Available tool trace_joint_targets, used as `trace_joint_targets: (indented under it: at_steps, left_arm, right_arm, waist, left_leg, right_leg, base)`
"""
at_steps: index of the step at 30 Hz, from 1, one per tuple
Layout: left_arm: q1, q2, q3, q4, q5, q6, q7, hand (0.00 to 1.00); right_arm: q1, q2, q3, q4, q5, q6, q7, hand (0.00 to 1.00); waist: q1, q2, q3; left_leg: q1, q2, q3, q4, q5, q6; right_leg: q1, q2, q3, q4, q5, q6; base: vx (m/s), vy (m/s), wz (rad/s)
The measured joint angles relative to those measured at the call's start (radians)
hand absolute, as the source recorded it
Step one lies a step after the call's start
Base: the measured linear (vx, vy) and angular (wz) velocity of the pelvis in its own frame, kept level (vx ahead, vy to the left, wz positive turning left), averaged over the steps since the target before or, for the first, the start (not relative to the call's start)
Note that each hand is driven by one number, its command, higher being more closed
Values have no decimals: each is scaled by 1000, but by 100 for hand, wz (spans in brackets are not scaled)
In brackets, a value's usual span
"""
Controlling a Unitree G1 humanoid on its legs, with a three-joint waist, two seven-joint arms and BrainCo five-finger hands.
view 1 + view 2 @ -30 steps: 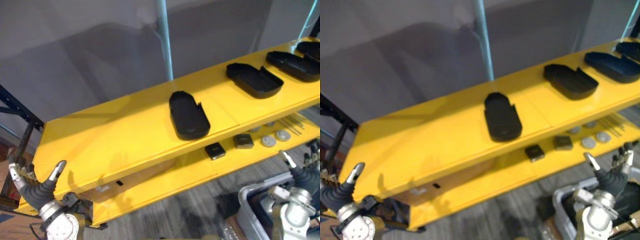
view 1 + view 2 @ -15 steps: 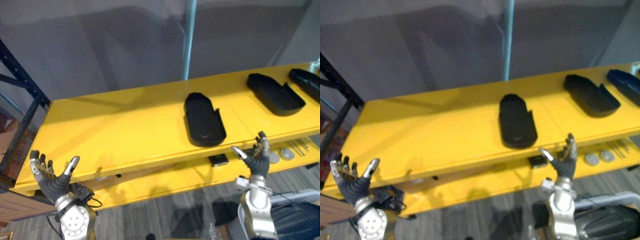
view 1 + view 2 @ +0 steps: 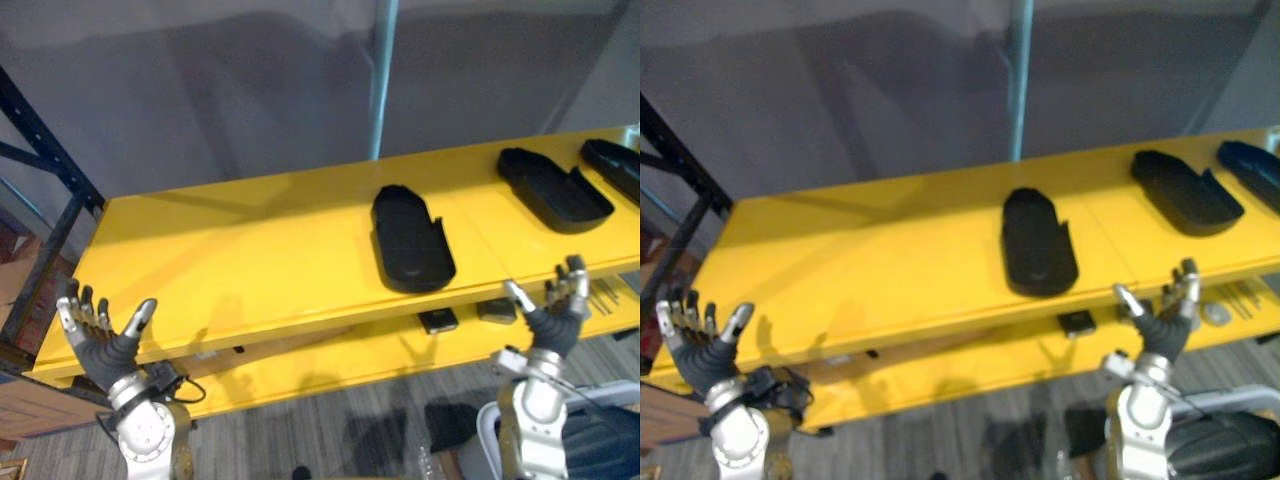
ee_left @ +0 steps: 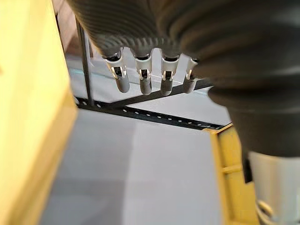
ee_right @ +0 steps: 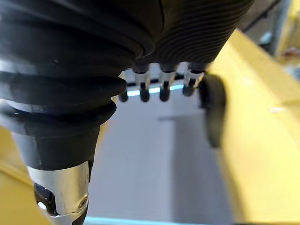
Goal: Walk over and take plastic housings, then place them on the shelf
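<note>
Three black plastic housings lie on the yellow shelf's (image 3: 240, 260) top board: one in the middle (image 3: 411, 238), one further right (image 3: 554, 187), a third cut off at the right edge (image 3: 615, 165). My left hand (image 3: 100, 345) is raised in front of the shelf's left front corner, fingers spread and straight, holding nothing. My right hand (image 3: 550, 320) is raised in front of the shelf's front edge, to the right of and below the middle housing, open and empty too. In the right wrist view a housing (image 5: 213, 110) shows on edge past the fingers (image 5: 163, 86).
A lower yellow board (image 3: 400, 350) carries small dark blocks (image 3: 437, 320) and round grey discs (image 3: 1216, 313). A dark blue rack upright (image 3: 45, 170) stands at the left. A pale blue post (image 3: 383, 75) rises behind the shelf. Grey carpet floor lies below.
The camera swung round in the first half second, bringing the shelf level. Both hands came up into view with fingers spread; since then the right hand has moved right and a little higher.
</note>
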Motion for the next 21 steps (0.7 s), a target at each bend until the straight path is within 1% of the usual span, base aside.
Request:
trace_joint_targets:
  at_steps: [1, 2, 4, 6, 7, 8, 9, 10, 12, 17, 19, 21]
  left_arm:
    - [-7, 0, 0, 0, -22, -3, -7, 0]
    - [-8, 0, 1, 0, -56, -10, -19, 0]
    - [-7, -1, -1, 0, -83, -11, -31, 0]
    - [-7, -1, -7, 1, -90, -11, -36, 0]
    - [-7, -1, -9, 1, -89, -11, -37, 0]
    - [-7, -1, -10, 2, -88, -11, -42, 0]
    - [-7, -1, -10, 2, -88, -11, -53, 0]
    - [-8, -1, -11, 2, -88, -11, -61, 0]
    - [-7, -1, -12, 2, -87, -11, -77, 0]
    - [16, 0, -14, 2, -87, -11, -78, 0]
    - [19, 0, -29, 2, -87, -11, -78, 0]
    - [26, 0, -47, 2, -87, -11, -78, 0]
  right_arm:
    - [-4, 0, 1, -12, 0, -13, -3, 0]
    - [-25, 0, 18, -19, -1, -36, -4, 0]
    - [-54, -1, 49, -19, -11, -54, -14, 0]
    - [-83, -1, 127, -19, -34, -78, -21, 0]
    - [-85, -1, 142, -19, -39, -80, -16, 100]
    - [-85, -1, 181, -19, -43, -81, 8, 100]
    - [-85, -1, 217, -19, -58, -81, 26, 100]
    - [-85, -1, 231, -19, -61, -81, 37, 100]
    - [-90, -1, 267, -19, -81, -81, 61, 100]
    - [-99, -2, 317, -19, -77, -81, 119, 100]
    - [-90, -1, 341, -19, -74, -79, 134, 100]
    - [-68, 2, 374, -19, -79, -78, 133, 100]
  waist:
    - [0, -1, 0]
    - [2, -1, 1]
    - [3, -3, 2]
    - [5, -3, 3]
    - [5, -2, 3]
    - [8, -2, 3]
    - [10, -2, 3]
    - [10, -3, 3]
    - [27, -7, 6]
    - [32, -15, 11]
    - [32, -17, 12]
    - [31, -21, 14]
  left_leg:
    - [-1, 0, -1, -1, 0, 1]
    - [-2, 3, 1, -5, 1, 1]
    - [-2, 6, 3, -8, 1, 2]
    - [-2, 10, 9, -15, 2, 3]
    - [-2, 10, 13, -15, 3, 3]
    - [-1, 11, 14, -15, 8, 8]
    - [-1, 9, 1, -16, 15, 5]
    - [-1, 8, -4, -17, 17, 4]
    - [-1, 4, -15, -14, 24, 2]
    - [1, -2, -29, -14, 24, 2]
    - [1, -2, -28, -15, 24, 1]
    - [2, -2, -25, -15, 23, 1]
  right_leg:
    - [0, 0, 2, 1, 0, 0]
    - [0, 1, 7, 1, 0, 0]
    - [0, 2, 10, 1, 0, 0]
    - [1, 2, 14, 1, 0, 0]
    - [3, 2, 16, 1, 0, 0]
    - [10, 2, 20, -1, 0, 0]
    - [16, 1, 20, -1, 0, 0]
    - [18, 0, 21, -1, 0, 0]
    - [23, -2, 21, -1, 0, 0]
    - [33, -7, 23, -2, 0, 0]
    - [33, -7, 25, -3, 0, 0]
    - [32, -8, 29, -4, 0, 0]
  base:
    - [-11, 26, 24]
    - [-7, 14, 13]
    - [4, -2, 9]
    - [25, 13, 14]
    - [52, 42, 17]
    - [69, 55, 22]
    - [70, 61, 28]
    - [65, 62, 29]
    - [57, 49, 22]
    - [31, 31, 14]
    - [0, 0, 0]
    - [-8, 6, -5]
